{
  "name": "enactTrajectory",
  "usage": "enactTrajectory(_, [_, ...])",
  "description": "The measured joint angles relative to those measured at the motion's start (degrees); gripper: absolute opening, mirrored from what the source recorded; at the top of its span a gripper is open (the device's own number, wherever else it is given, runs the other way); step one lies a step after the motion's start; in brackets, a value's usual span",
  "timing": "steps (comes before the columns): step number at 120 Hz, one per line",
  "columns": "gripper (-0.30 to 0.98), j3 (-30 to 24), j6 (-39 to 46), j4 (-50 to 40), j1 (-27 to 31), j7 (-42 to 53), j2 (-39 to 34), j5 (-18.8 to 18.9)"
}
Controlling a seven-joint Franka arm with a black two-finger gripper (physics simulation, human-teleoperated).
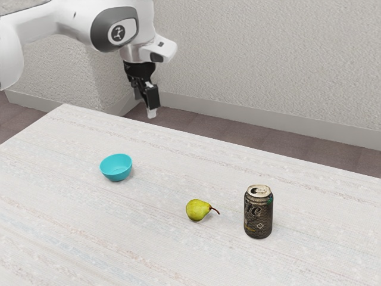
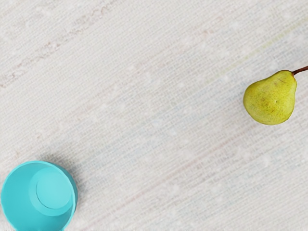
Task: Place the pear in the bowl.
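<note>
Pear (image 1: 197,210): lies on your table (image 1: 71,238), lower centre of the exterior view, its stem (thin, dark) toward the can.
Bowl (image 1: 116,173): turquoise, left of centre, apart from the pear.
Can (image 1: 258,214): upright, lower right.
Gripper (image 1: 150,108): upper left, aloft; whether apart or together, you cannot tell.

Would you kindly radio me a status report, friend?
Claw raised, empty. Pear on table, outside bowl. Can past pear's stem end, not between pear and bowl.
</note>
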Motion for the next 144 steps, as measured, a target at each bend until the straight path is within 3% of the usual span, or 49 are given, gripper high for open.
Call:
enactTrajectory(25, [0.69, -0.4, -0.2, -0.4, -2.5, 2.8, 3.9, 0.4])
enactTrajectory(37, [0.69, -0.4, -0.1, -1.7, -7.4, 3.8, 5.3, 0.3])
enactTrajectory(79, [0.69, 1.3, 3.6, -9.4, -7.8, 6.2, 10.2, -8.3])
enactTrajectory(112, [0.69, 1.9, 12.7, -7.9, -7.7, 8.6, 20.1, -9.0])
enactTrajectory(144, [0.69, 2.0, 26.5, -16.0, -7.9, 10.8, 17.1, -11.0])
